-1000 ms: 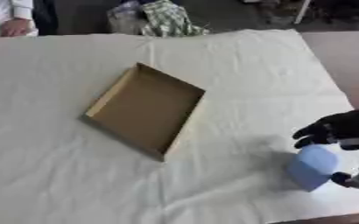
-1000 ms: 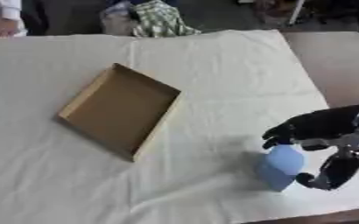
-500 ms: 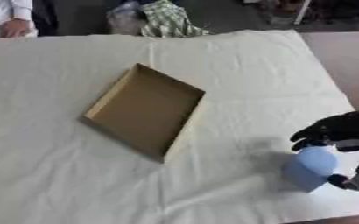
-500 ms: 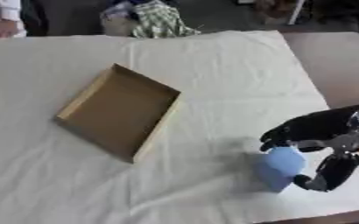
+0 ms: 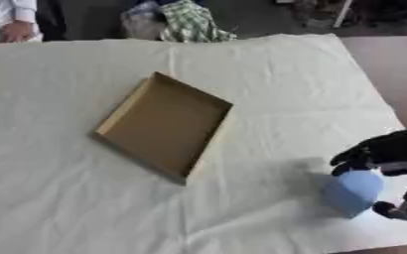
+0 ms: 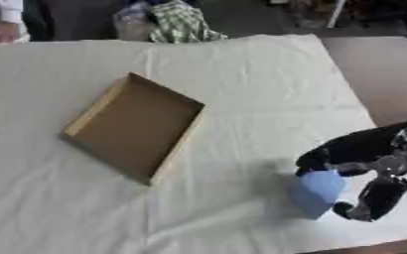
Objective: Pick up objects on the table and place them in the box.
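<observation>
Right robot hand (image 6: 363,163) grasping pale blue object (image 6: 316,192), partly hidden by fingers, box (image 6: 134,126) well apart

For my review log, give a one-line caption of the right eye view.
Right hand curls its fingers round a blue object well apart from the empty cardboard box on the white-clothed table.

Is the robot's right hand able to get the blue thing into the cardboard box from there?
Probably yes. The right hand already curls around the blue object, and only bare white cloth lies between it and the open cardboard box. The box sits well to its left, so the arm must stretch across.
</observation>
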